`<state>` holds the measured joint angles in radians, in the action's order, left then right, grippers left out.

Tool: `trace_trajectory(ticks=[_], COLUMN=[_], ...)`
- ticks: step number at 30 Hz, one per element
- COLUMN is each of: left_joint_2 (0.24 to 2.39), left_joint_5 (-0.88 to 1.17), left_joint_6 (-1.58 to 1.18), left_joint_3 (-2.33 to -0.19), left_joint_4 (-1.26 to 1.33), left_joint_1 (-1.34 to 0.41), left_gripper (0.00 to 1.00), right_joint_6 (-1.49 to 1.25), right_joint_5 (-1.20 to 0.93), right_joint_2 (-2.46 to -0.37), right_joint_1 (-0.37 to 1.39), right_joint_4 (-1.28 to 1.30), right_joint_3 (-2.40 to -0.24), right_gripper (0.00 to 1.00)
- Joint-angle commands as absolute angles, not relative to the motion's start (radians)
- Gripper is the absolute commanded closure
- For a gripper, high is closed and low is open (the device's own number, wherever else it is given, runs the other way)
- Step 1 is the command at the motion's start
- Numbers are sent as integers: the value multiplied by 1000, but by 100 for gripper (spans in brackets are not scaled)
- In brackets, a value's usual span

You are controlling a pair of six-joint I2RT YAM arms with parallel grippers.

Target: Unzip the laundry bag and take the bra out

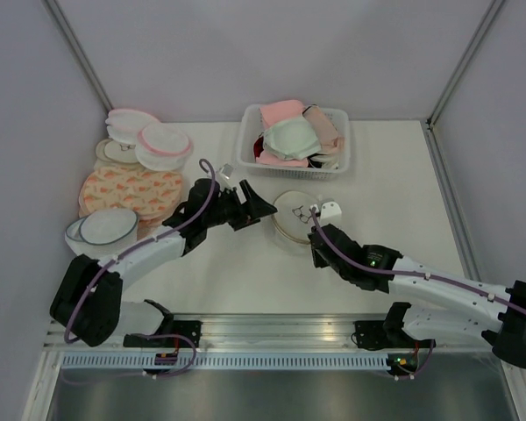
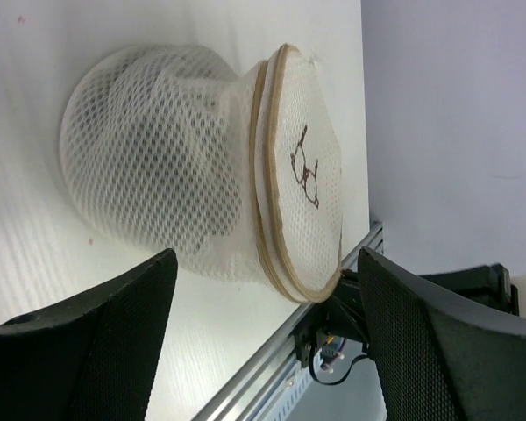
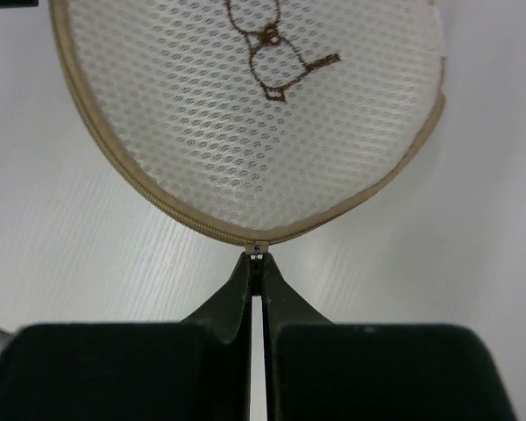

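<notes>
While right gripper (image 3: 257, 263) pinches laundry bag's (image 3: 245, 114) zip pull (image 3: 258, 250), left gripper (image 2: 265, 263) spread — nearby.

We see that the laundry bag (image 2: 149, 158) is made of white net cloth, soft and full of little holes. Its lid (image 3: 254, 114) is the same kind of net, cream, with a picture sewn on in dark thread. Around the lid runs a tan cloth zip (image 3: 215, 233) with fine teeth. The zip pull (image 3: 257, 249) looks to us like a tiny bit of shiny metal. The left gripper (image 2: 267, 263) and the right gripper (image 3: 256, 263) have black, dull fingers with a fine dotted skin. The table (image 1: 245, 289) is white, smooth and not shiny, with faint thin lines. Along its near edge we see a rail (image 1: 280, 329) of grey shiny metal. The basket (image 1: 245, 140) looks like white plastic.
</notes>
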<state>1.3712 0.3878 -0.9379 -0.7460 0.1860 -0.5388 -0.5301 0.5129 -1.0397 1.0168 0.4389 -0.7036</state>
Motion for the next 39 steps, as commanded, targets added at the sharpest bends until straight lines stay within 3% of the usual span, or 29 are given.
trace_trajectory(ticks=[1, 7, 13, 15, 18, 19, 22, 23, 29, 39], left_joint_2=[1215, 1086, 1175, 1196, 1218, 1221, 1221, 1221, 1218, 1226], left_joint_5=[301, 304, 324, 330, 334, 331, 324, 322, 296, 316], left_joint_6=[-978, -1115, -1170, -1178, -1172, -1170, -1163, -1163, -1135, -1114], left_joint_3=[-654, -499, -492, -499, -511, -514, -508, -506, -511, -525], left_joint_4=[95, 175, 278, 314, 330, 333, 330, 327, 284, 275], left_joint_1=[-554, -644, -704, -707, -713, -713, -713, -713, -710, -706], left_gripper=[13, 12, 12, 16, 33, 51, 81, 86, 94, 98], right_joint_6=[-470, -416, -419, -419, -419, -420, -420, -419, -440, -618], right_joint_5=[304, -38, -167, -166, -157, -138, -103, -82, 33, 537], right_joint_2=[-1022, -1040, -1124, -1143, -1163, -1167, -1164, -1161, -1146, -1204], right_joint_1=[1014, 1015, 1014, 1017, 1022, 1025, 1026, 1026, 1026, 991], right_joint_4=[371, 144, 26, 26, 34, 53, 96, 107, 241, 486], right_joint_3=[-683, -653, -675, -684, -687, -689, -690, -690, -680, -699], right_gripper=[100, 99, 99, 100, 99, 100, 100, 100, 100, 100])
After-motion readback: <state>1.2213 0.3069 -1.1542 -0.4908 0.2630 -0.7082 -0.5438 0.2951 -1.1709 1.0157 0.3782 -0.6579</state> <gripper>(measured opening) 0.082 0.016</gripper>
